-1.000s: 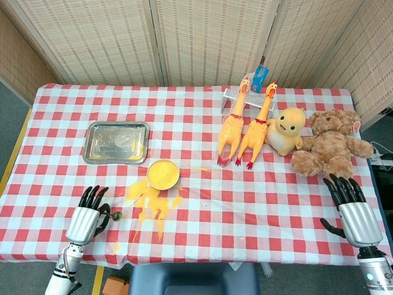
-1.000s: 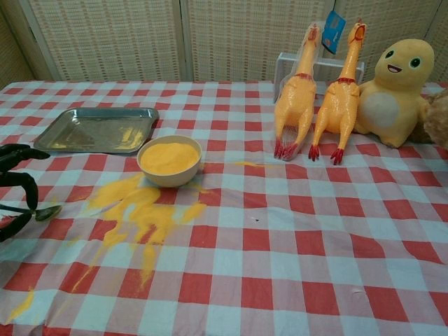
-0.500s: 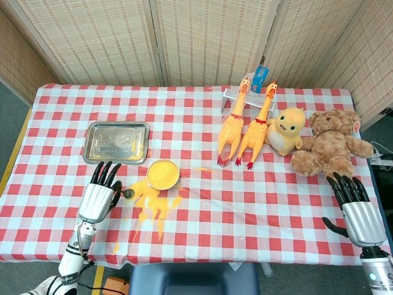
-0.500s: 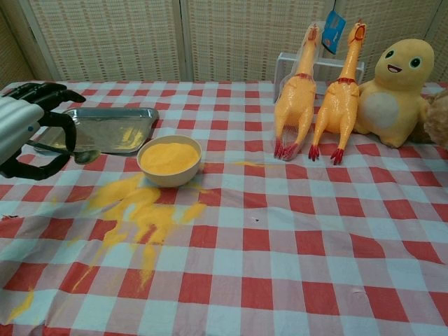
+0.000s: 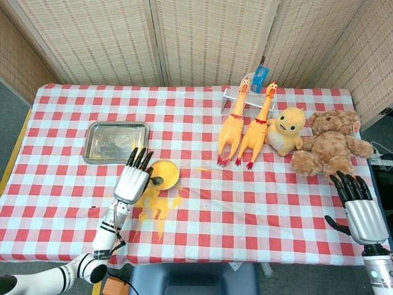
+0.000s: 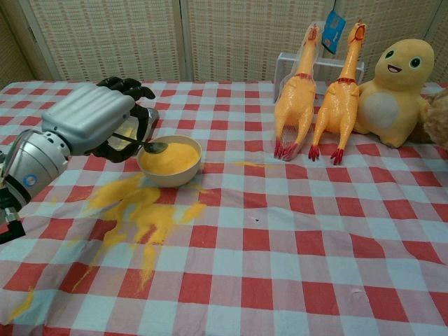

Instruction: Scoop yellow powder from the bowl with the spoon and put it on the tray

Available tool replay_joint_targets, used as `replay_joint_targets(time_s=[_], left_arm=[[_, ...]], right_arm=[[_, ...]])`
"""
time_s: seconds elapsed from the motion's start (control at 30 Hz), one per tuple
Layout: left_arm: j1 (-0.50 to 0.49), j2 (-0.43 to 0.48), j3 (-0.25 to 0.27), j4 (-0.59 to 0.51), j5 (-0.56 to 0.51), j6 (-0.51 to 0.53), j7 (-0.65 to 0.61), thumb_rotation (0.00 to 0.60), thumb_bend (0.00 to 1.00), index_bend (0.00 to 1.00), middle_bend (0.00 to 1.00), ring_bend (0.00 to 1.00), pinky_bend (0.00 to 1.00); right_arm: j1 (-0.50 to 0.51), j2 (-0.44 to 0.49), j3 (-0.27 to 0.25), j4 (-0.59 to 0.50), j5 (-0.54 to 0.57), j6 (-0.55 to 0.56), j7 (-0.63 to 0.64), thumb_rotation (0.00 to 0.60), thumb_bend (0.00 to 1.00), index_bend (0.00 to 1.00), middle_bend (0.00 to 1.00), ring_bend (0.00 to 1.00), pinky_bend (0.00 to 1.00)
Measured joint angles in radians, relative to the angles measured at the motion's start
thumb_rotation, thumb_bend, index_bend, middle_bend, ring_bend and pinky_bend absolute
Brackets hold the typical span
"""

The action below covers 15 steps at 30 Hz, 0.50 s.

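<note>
My left hand (image 5: 133,179) (image 6: 94,117) holds a small metal spoon (image 6: 148,145) (image 5: 155,180), its head just over the left side of the white bowl (image 5: 168,174) (image 6: 171,171) of yellow powder. The steel tray (image 5: 116,141) (image 6: 134,139) lies behind and left of the bowl; in the chest view my hand hides most of it. A wide spill of yellow powder (image 5: 153,203) (image 6: 143,210) covers the checked cloth in front of the bowl. My right hand (image 5: 358,207) rests open at the table's near right corner, holding nothing.
Two rubber chickens (image 5: 242,132) (image 6: 318,98), a yellow plush (image 5: 286,129) (image 6: 396,80) and a brown teddy bear (image 5: 330,144) lie at the back right, with a white rack (image 5: 236,95) behind them. Folding screens stand behind the table.
My left hand carried the spoon from the table's near left edge up and right, past the tray's front, to the bowl. The right hand barely moved.
</note>
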Motion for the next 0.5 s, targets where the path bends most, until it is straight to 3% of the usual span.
replay_joint_targets(time_s=[0.3, 0.5], left_arm=[[-0.064, -0.066, -0.039, 0.093, -0.135, -0.056, 0.090, 0.600, 0.59, 0.71, 0.11, 0.00, 0.07], [-0.083, -0.084, -0.025, 0.106, -0.167, -0.059, 0.114, 0.600, 0.59, 0.55, 0.10, 0.00, 0.07]], right_arm=[[-0.005, 0.009, -0.001, -0.004, -0.010, 0.015, 0.013, 0.600, 0.11, 0.00, 0.00, 0.00, 0.00], [-0.007, 0.013, -0.001, -0.006, -0.014, 0.019, 0.019, 0.600, 0.11, 0.00, 0.00, 0.00, 0.00]])
